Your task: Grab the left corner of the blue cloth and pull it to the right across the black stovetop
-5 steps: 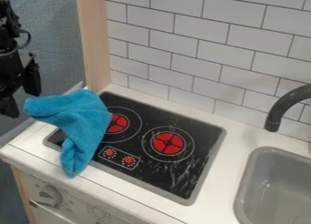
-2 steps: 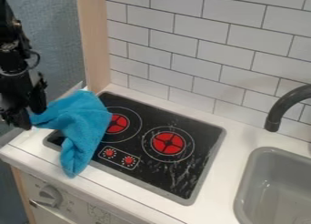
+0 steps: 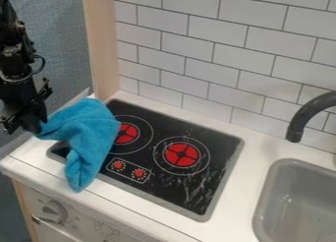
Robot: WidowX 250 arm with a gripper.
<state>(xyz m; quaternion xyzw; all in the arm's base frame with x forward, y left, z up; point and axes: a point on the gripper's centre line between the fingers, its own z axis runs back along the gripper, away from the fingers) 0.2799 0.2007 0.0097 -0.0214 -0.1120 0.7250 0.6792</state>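
At the left of the camera view, the black gripper (image 3: 35,123) hangs down at the edge of the counter. Its fingers are together on the left corner of a blue cloth (image 3: 89,133). The cloth lies crumpled over the left part of the black stovetop (image 3: 216,137), and its lower end hangs toward the counter's front edge. Part of the left red burner (image 3: 127,134) shows beside the cloth.
Right of the stovetop is a grey sink (image 3: 275,187) with a dark curved faucet (image 3: 305,115) above it. A wooden post (image 3: 101,44) rises behind the cloth, and a tiled wall (image 3: 210,54) runs along the back.
The gripper has moved right and down to the cloth's left corner, and its fingers have closed on it. That corner is now bunched and slightly lower; the rest of the cloth has kept its place.
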